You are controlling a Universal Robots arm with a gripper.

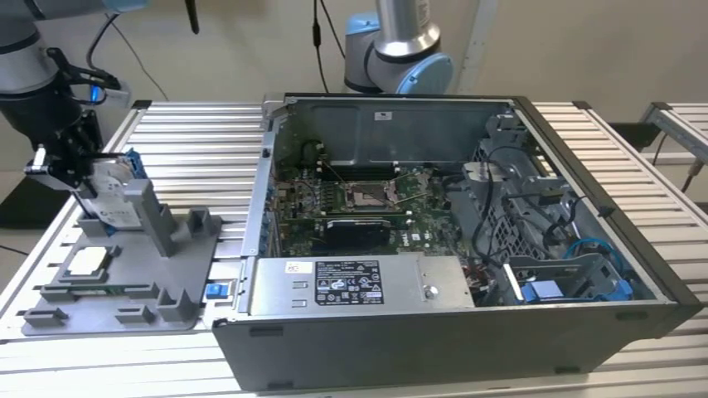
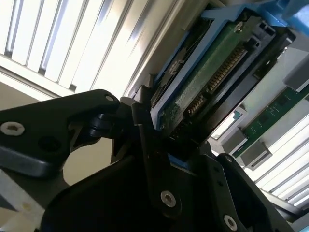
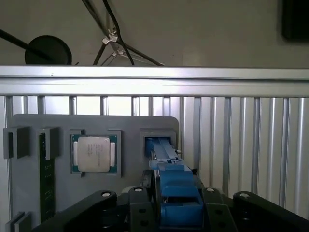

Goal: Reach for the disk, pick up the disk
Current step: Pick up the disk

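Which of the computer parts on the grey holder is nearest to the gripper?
The disk, the one with the blue frame: it stands on edge inside the gripper. The chip lies flat, apart from it.

The tool (image 1: 80, 178) has its fingers (image 3: 142, 208) open around the disk (image 1: 113, 199), which stands upright in a slot of the fixture (image 1: 133, 290). A fixture wall (image 1: 152, 211) rises just beside the disk on the side facing the case (image 1: 443, 249), so sideways passage there is blocked. Straight above the tool the air is open. The case stands well apart on the surface (image 1: 188, 141), with bare slats between. The chip (image 3: 94, 153) lies flat in the fixture near the tool.
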